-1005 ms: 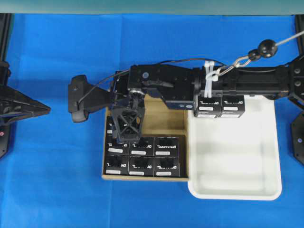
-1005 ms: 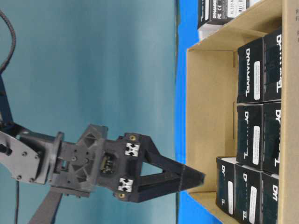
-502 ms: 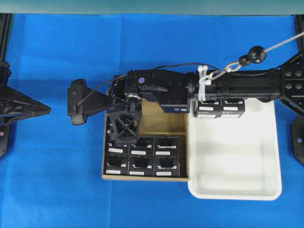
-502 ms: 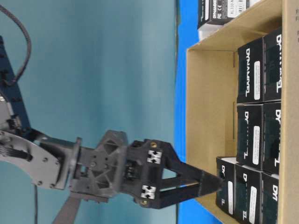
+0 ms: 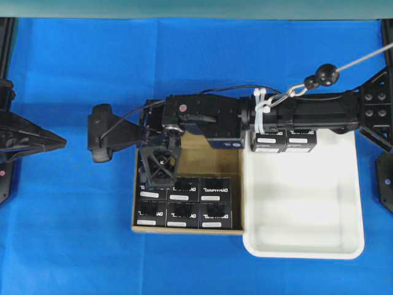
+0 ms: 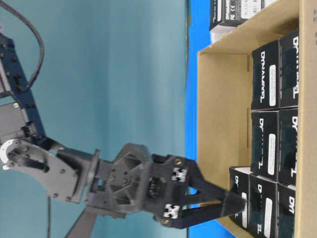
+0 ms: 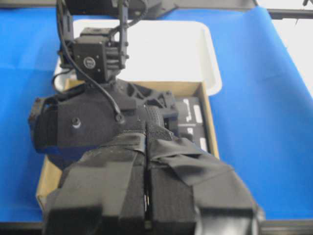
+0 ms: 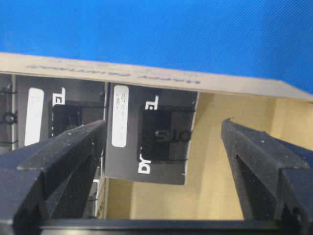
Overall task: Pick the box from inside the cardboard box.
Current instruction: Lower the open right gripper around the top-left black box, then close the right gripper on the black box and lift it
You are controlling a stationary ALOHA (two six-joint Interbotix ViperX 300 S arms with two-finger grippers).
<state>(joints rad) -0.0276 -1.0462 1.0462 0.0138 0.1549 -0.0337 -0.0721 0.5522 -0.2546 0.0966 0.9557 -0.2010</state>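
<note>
Risk of a clipped neighbour
Right pincer [image 8: 161,161] hung released over the box [image 8: 151,142]; crowding against the cardboard box [image 8: 234,83] wall could jam a finger.

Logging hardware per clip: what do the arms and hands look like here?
Both arms are matte black. The right hand has truss-like cut-out fingers with silver cross-shaped inserts; a black cable, white zip ties and a hooked cord run along its arm. The left hand is wrapped in black tape.
</note>
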